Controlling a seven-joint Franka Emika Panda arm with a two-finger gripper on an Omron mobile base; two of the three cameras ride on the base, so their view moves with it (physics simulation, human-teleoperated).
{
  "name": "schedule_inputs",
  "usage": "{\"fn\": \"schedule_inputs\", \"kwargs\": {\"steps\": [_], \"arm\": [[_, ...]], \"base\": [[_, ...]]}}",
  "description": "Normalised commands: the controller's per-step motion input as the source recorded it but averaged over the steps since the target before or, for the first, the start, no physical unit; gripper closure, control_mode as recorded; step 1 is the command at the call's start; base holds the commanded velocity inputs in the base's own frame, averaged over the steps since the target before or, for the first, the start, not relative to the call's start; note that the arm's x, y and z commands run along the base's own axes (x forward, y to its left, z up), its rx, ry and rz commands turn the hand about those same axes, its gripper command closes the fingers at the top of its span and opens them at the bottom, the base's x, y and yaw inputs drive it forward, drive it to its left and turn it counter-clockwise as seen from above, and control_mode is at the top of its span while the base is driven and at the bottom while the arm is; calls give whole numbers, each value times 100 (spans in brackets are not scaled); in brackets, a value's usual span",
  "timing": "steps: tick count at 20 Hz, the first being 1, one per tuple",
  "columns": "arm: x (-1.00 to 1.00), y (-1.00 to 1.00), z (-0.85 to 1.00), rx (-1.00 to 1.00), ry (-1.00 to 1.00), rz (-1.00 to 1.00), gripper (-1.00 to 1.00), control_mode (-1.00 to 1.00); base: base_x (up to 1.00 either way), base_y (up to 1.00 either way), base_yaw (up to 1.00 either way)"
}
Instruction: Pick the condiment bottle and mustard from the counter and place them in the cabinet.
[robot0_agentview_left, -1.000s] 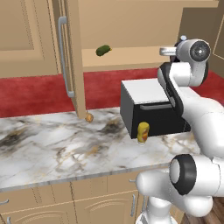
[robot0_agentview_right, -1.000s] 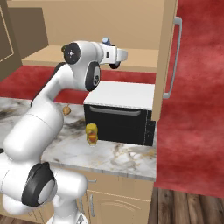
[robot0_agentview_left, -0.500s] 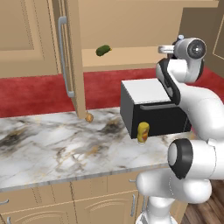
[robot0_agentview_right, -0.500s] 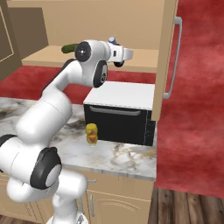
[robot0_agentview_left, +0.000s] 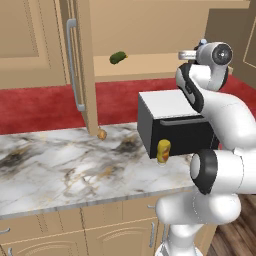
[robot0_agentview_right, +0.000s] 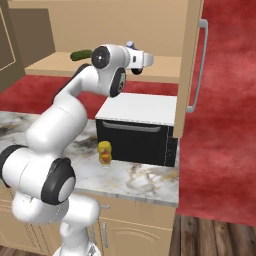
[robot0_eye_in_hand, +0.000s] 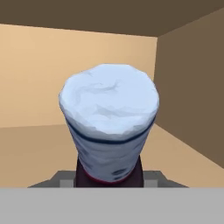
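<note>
The tan wooden wall cabinet (robot0_agentview_left: 150, 30) stands open, its door with the long grey bar handle (robot0_agentview_left: 73, 65) swung out to the left in the left base view, and its pale inner shelf (robot0_agentview_right: 165, 67) lies bare at the right end. Below runs the white and grey marble-patterned counter (robot0_agentview_left: 55, 170) on tan base cabinets, with the black-and-white microwave box (robot0_agentview_right: 137, 127) standing on it. The white arm reaches up over the microwave, and its two-finger gripper (robot0_agentview_right: 136, 70) sits at shelf height inside the cabinet mouth.

In the hand view the small dark brown-purple condiment bottle (robot0_eye_in_hand: 109, 131) rises right in front of the camera, blue-grey cap toward the lens, with the shelf floor and the right inner wall behind it. It appears to be carried by the gripper, but the fingertips are hidden behind it, so I cannot tell how the fingers stand. The step in hand looks like setting this bottle down. Doing it well probably means lowering until the base meets the shelf, keeping it upright and off the right wall, then releasing and backing straight out.

The small yellow mustard squeeze bottle (robot0_agentview_left: 163, 151) stands on the counter just in front of the microwave, not yet collected. A small green pickle-like thing (robot0_agentview_left: 118, 58) lies further left on the shelf, well apart from the gripper. A small orange-brown round thing (robot0_agentview_left: 102, 134) sits on the counter below the door edge.
</note>
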Motion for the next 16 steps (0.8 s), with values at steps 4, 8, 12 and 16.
{"fn": "schedule_inputs", "kwargs": {"steps": [4,8,12,16], "arm": [[40,-3,-5,-4,0,1,100,-100],[29,-1,-9,-3,0,1,100,-100],[18,0,-11,0,0,2,100,-100],[13,0,-12,0,0,3,-100,-100]], "base": [[0,0,0],[0,0,0],[0,0,0],[0,0,0]]}}
